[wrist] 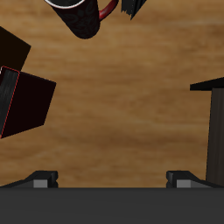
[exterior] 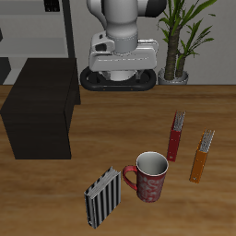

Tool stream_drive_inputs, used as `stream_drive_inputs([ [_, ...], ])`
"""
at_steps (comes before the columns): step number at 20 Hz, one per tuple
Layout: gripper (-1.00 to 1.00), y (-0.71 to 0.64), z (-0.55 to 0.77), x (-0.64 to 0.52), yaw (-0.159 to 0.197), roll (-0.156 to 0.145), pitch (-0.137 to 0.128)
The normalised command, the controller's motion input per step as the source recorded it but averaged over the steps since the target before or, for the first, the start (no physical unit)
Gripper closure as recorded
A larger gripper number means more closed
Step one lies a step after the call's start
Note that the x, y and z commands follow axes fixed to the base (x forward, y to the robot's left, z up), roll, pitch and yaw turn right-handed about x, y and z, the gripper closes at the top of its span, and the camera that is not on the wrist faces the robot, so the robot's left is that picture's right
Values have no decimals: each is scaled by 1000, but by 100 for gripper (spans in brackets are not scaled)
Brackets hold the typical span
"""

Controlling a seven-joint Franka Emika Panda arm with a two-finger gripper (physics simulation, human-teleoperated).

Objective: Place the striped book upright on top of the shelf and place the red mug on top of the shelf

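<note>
Two books I see standing apart: red book, orange book; striped book beside red mug; shelf bare; claw state I cannot tell

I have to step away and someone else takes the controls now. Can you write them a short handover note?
Gripper: seen in the exterior view; the wrist view shows only its fingertips, set wide apart with nothing between them.
Striped book: standing near the table's front edge, beside the red mug, which is upright on the table.
Shelf: farther back, top bare.
Also on the table: a red book and an orange book, not part of the job.
Done: nothing yet.
Left: book upright on the shelf, then mug on the shelf.
</note>
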Motion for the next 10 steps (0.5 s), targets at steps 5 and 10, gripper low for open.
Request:
stream_drive_inputs([
  [5,-100,54,105,121,1,-50,-10],
  [10,-100,-73,158,250,-3,-69,-19],
])
